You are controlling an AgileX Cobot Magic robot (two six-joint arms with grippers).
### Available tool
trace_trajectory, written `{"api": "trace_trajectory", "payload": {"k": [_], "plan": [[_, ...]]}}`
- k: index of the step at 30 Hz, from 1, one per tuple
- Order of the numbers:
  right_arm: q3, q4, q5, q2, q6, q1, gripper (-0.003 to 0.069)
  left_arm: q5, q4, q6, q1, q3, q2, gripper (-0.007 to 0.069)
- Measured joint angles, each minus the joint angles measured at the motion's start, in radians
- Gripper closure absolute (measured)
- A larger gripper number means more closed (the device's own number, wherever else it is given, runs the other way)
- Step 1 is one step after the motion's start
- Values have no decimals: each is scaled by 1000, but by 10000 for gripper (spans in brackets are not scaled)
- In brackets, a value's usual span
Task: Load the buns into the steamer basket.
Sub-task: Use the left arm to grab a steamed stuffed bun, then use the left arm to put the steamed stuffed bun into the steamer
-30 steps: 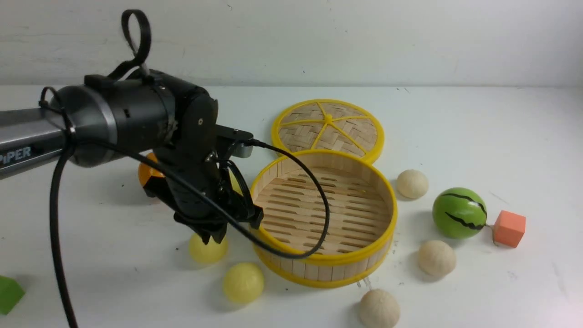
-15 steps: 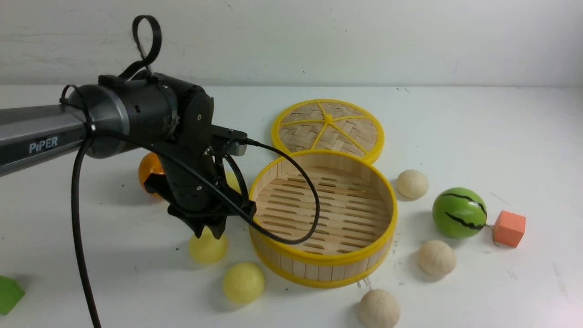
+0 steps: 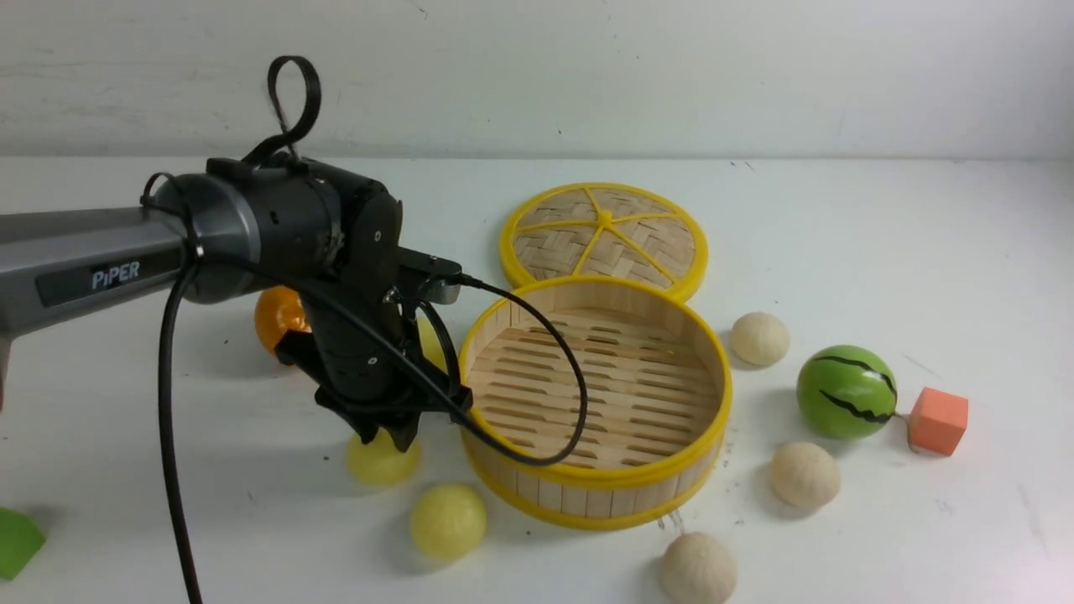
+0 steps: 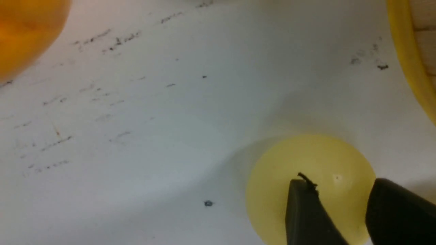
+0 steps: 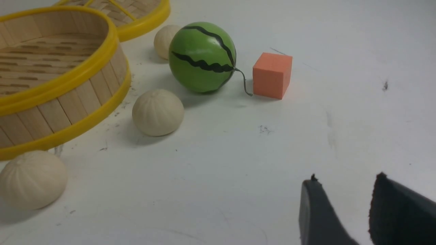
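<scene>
Beside the steamer basket (image 3: 717,394), on its left, the left gripper (image 3: 388,438) points down onto the gripped-side yellow bun (image 3: 377,466). Its tips are at the bun's top, not round its sides. In the left wrist view the black fingers (image 4: 303,214) are part open, that bun (image 4: 272,183) behind them, nothing pinched. Can't tell if they touch it.

White lettering "PiPER" (image 3: 116,275) on the grey left arm is the only readable text. A black cable (image 3: 579,394) loops from the wrist across the basket's left rim.

All six buns lie on the white table (image 3: 923,235), outside the basket:
- front yellow bun (image 3: 448,520), near the basket's front left
- hidden yellow bun (image 3: 431,340), mostly behind the gripper body, between the orange fruit (image 3: 277,317) and the basket
- far cream bun (image 3: 759,338), right of the basket
- middle cream bun (image 3: 804,474), right-front
- near cream bun (image 3: 697,568), in front

The woven lid (image 3: 604,235) lies flat behind the basket. The watermelon ball (image 3: 846,392) sits right of it, with the orange cube (image 3: 937,420) just beside. A green block (image 3: 17,541) shows at the left edge.

The right gripper (image 5: 345,177) shows only in its wrist view: fingers part open, holding nothing, low over the table.
</scene>
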Motion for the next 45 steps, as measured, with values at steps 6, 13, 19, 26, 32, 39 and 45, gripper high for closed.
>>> {"api": "trace_trajectory", "payload": {"k": [6, 13, 19, 26, 32, 39, 45], "plan": [[0, 0, 0, 0, 0, 0, 420, -10, 7, 0, 0, 0, 0, 463], [0, 0, 0, 0, 0, 0, 420, 10, 11, 1, 0, -7, 0, 638], [0, 0, 0, 0, 0, 0, 420, 98, 13, 1, -20, -91, -58, 638], [0, 0, 0, 0, 0, 0, 420, 98, -4, 42, -123, -187, -119, 638], [0, 0, 0, 0, 0, 0, 420, 6, -13, 55, -192, -188, -42, 638], [0, 0, 0, 0, 0, 0, 420, -54, -11, 55, -197, -188, 48, 638], [0, 0, 0, 0, 0, 0, 420, -60, 2, 55, -197, -190, 72, 536]]}}
